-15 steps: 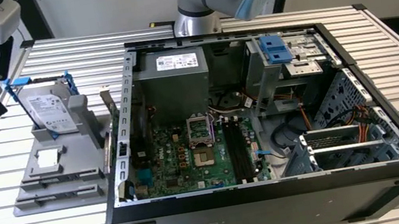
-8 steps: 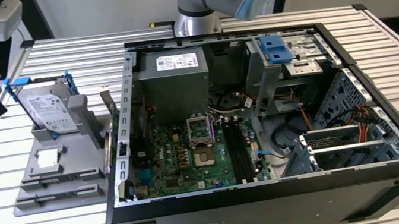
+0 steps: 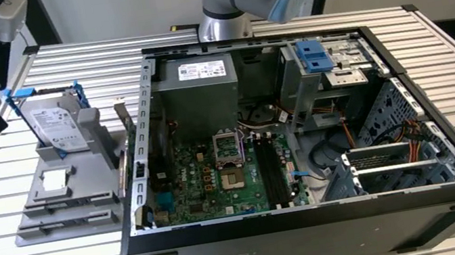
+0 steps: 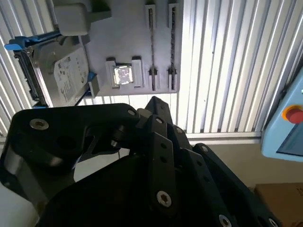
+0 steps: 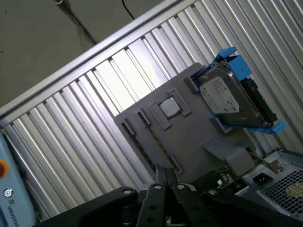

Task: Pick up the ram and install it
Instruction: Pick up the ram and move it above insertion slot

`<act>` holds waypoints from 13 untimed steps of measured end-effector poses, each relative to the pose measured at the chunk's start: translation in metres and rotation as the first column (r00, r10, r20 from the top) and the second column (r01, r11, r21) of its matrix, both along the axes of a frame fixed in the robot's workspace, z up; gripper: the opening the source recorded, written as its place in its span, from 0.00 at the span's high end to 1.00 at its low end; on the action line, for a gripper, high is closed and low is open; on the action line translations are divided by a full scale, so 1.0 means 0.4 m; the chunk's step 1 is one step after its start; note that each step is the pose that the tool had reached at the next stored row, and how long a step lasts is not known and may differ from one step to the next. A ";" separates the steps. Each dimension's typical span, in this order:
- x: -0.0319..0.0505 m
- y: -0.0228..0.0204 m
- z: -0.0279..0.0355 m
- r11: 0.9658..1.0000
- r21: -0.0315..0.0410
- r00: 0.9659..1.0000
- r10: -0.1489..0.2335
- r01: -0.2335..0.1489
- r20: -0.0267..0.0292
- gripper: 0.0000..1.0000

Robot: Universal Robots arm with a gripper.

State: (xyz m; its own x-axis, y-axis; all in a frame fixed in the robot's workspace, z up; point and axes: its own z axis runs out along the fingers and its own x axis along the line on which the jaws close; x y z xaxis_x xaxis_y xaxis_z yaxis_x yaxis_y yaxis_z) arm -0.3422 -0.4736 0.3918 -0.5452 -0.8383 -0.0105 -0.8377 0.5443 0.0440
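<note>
While the end effector (image 5: pixel 165 176) hangs closed and empty over the table (image 5: pixel 90 142) near the gray holder (image 5: pixel 194 132), picking up the ram and installing it both look undone.

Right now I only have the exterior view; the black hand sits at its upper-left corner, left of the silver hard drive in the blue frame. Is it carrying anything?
Observer: No. In the first wrist view the black hand is shut, fingertips pressed together with nothing between them.
Operator: Anything close by that I can't see?
Observer: Both wrist views show a light blue box with a red round button near the ribbed aluminium table's edge.
Operator: And off the table?
Observer: In the second wrist view a brown cardboard box stands on the beige floor.
</note>
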 end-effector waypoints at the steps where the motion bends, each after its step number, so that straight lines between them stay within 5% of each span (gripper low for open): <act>1: 0.000 0.000 0.000 1.000 0.000 1.000 0.011 -0.011 0.000 1.00; 8: 0.000 0.000 0.000 0.995 0.000 0.995 0.099 -0.099 0.000 1.00; 13: 0.000 0.000 0.000 0.983 0.000 0.983 0.184 -0.184 0.000 1.00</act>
State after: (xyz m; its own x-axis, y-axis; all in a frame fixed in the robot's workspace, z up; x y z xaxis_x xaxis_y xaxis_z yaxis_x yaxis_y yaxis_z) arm -0.3422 -0.4736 0.3918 -0.3812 -0.9244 -0.0106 -0.9238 0.3804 0.0439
